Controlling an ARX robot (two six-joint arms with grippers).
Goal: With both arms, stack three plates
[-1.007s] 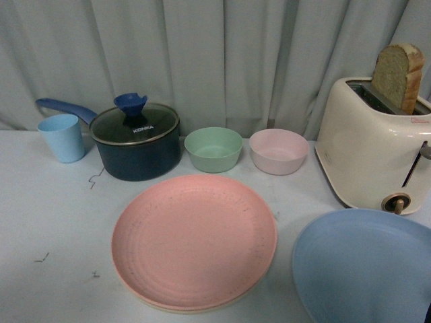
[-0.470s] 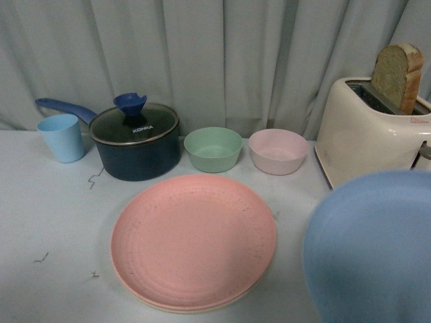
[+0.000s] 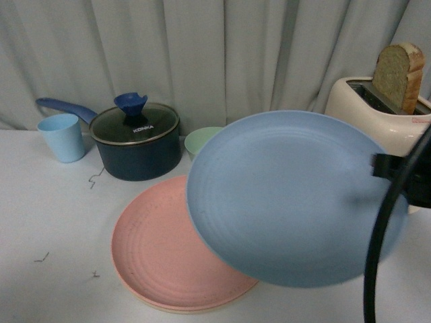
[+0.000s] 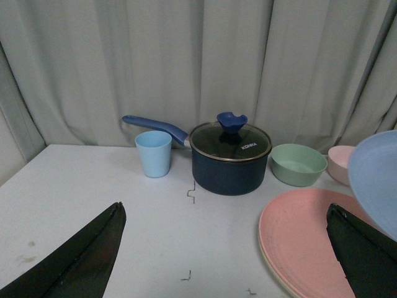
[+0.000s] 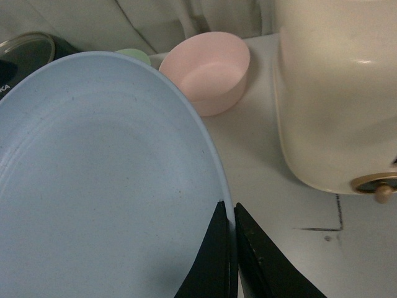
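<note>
The light blue plate (image 3: 289,195) hangs tilted in the air, its left part over the pink plate (image 3: 158,256). My right gripper (image 5: 229,208) is shut on the blue plate's (image 5: 93,186) right rim; in the front view that gripper (image 3: 378,168) shows as a black block with a cable. The pink plate lies on the cream-beige plate, of which only a thin rim (image 3: 176,310) shows. My left gripper (image 4: 224,210) is open and holds nothing, above the table to the left of the pink plate (image 4: 304,239). The blue plate's edge (image 4: 378,180) enters the left wrist view too.
At the back stand a light blue cup (image 3: 62,136), a dark lidded saucepan (image 3: 135,142), a green bowl (image 3: 199,139) and a pink bowl (image 5: 208,71). A cream toaster (image 3: 397,118) holding a bread slice (image 3: 399,74) stands at the right. A curtain hangs behind.
The light blue plate rose from the table at the right and swung left over the pink plate, now covering the bowls in the front view. The right arm's cable has come into view.
</note>
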